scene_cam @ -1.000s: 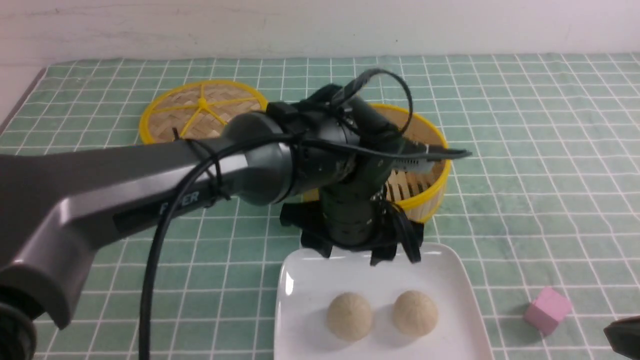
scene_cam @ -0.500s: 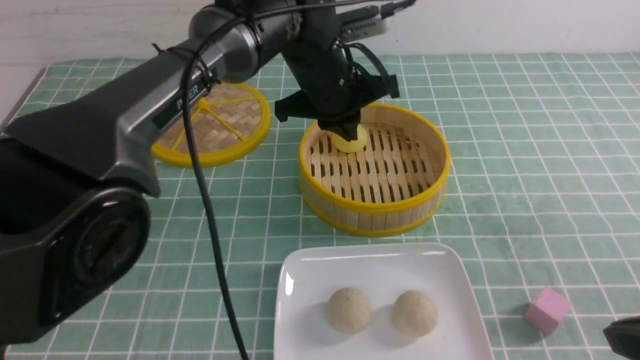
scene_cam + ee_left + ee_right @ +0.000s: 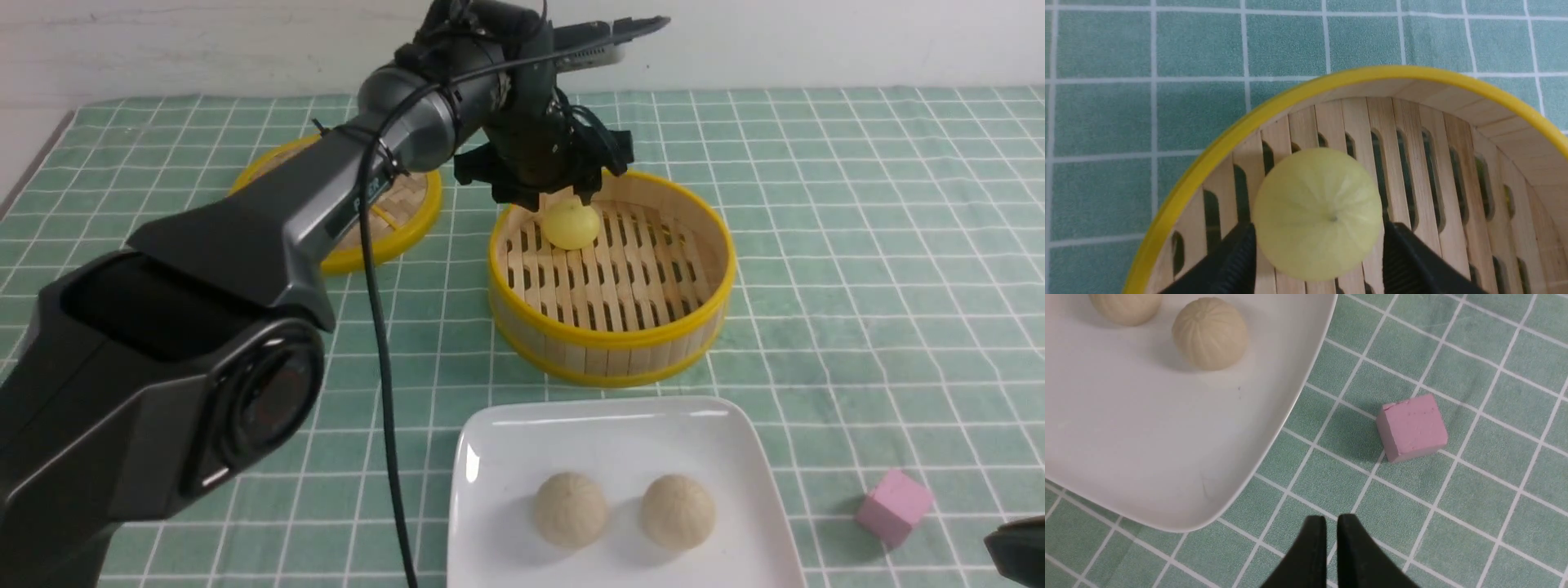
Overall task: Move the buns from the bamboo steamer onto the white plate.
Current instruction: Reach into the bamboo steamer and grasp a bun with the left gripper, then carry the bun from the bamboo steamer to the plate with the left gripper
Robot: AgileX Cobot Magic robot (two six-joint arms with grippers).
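Observation:
A pale yellow bun (image 3: pixel 571 227) (image 3: pixel 1316 204) rests on the slatted floor of the bamboo steamer (image 3: pixel 710 318) (image 3: pixel 1208 151), near its far left wall. My left gripper (image 3: pixel 555 198) (image 3: pixel 1318 241) hangs over it, open, one black finger close on each side; whether they touch the bun I cannot tell. Two pale beige buns (image 3: pixel 570 509) (image 3: pixel 677 511) (image 3: pixel 1210 332) (image 3: pixel 1124 306) sit side by side on the white plate (image 3: pixel 490 433) (image 3: pixel 1147 437). My right gripper (image 3: pixel 1331 520) is shut and empty, low over the cloth right of the plate.
The steamer's flat woven lid (image 3: pixel 412 200) lies left of the steamer, partly behind the left arm. A small pink cube (image 3: pixel 894 505) (image 3: pixel 1411 426) lies on the green checked cloth right of the plate, just ahead of my right gripper.
The left arm swung from above the plate's far edge back to the steamer and over the yellow bun. The gripper now sits slightly higher, showing more of the bun. The right arm has not moved.

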